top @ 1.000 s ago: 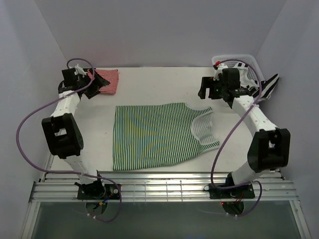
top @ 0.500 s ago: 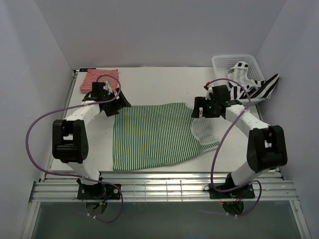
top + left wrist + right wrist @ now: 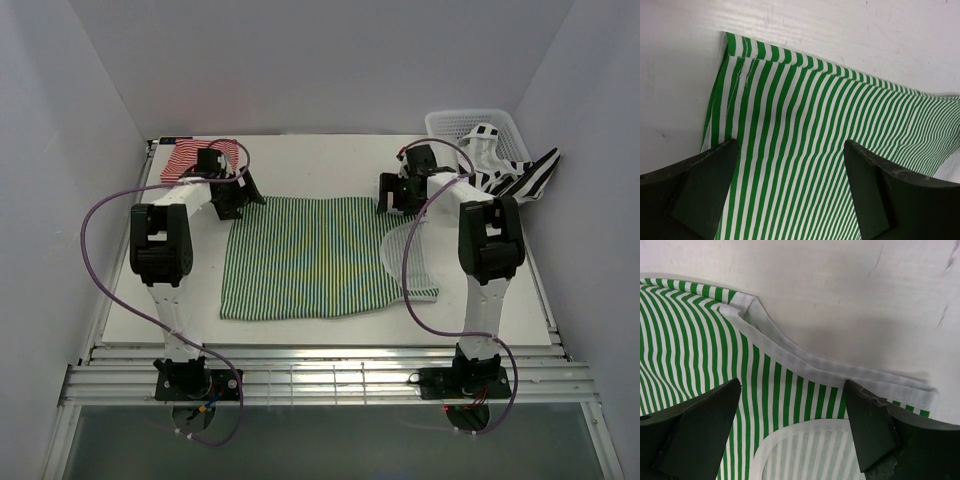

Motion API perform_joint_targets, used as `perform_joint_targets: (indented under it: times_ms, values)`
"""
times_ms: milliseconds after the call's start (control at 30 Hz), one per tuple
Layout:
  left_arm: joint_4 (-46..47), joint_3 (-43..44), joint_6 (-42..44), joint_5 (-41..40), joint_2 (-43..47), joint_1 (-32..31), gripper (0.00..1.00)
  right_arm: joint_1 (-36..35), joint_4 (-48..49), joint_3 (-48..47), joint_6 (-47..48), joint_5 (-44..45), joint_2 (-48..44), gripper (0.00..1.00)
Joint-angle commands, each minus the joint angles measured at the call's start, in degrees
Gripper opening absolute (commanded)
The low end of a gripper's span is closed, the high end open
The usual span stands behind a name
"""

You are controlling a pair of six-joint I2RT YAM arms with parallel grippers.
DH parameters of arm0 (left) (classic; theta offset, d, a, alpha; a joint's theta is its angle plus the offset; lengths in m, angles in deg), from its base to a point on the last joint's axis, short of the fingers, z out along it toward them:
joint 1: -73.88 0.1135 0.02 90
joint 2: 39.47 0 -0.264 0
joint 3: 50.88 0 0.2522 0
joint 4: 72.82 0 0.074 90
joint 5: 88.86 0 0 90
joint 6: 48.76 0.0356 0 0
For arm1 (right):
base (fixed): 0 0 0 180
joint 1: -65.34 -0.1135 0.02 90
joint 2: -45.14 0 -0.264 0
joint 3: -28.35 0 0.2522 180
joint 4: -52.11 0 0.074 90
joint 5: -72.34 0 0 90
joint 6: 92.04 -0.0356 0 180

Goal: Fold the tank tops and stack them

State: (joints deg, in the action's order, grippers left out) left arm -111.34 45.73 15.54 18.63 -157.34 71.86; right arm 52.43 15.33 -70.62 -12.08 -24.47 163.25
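Looking from above, you see the green-and-white tank top [image 3: 315, 258] spread flat in the middle of the counter [image 3: 320, 165], with its straps to the right. The red-and-white tank top [image 3: 190, 158] lies at the far left corner and seems to be folded. The black-and-white tank top [image 3: 512, 175] hangs over the basket [image 3: 450, 122] at the far right. The left arm [image 3: 160, 235] reaches to the far left corner of the green top, and the right arm [image 3: 488, 240] reaches to its far right corner.

From the left wrist, the left jaws stand wide apart and hold nothing. The hem corner [image 3: 732, 42] of the green top lies flat on the counter just beyond them.

From the right wrist, the right jaws are also released. The white-bound shoulder strap [image 3: 805, 367] lies between them, not yet pinched.

I judge that the step in hand is sliding the green top, still unfolded, toward the far side of the counter with open jaws. For the next move you need to push the cloth a little farther away and then lift both jaws off it, still open. Push both sides together, so the stripes do not twist.
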Motion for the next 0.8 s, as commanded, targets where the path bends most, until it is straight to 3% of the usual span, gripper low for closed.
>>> perform_joint_targets:
  times_ms: [0,233,333,433,600,767]
  values:
    - [-4.6,7.5,2.8,-4.0,-7.8,-0.1,0.98,1.8,-2.9,-5.4,-1.2,0.8,5.2,0.9]
    - [-11.5,28.0,4.2,-4.6,-20.5,-0.1,0.98,4.6,-6.2,-21.2,1.3,-2.8,14.3,0.9]
    - [-12.0,30.6,3.5,-1.8,-20.7,-0.1,0.98,4.4,-9.5,-28.2,4.8,-6.1,14.6,0.9]
    - [-11.9,30.9,3.5,-0.4,-17.1,-0.4,0.98,3.3,-9.2,-28.4,8.8,-8.0,9.0,0.9]
    - [-11.8,27.2,3.6,-3.3,-5.1,-2.1,0.98,1.7,-5.7,-18.4,9.4,-10.1,-5.7,0.9]
    - [-9.3,14.4,1.9,-5.5,7.5,-6.7,0.98,0.3,1.5,11.4,3.8,-10.1,-27.8,0.9]
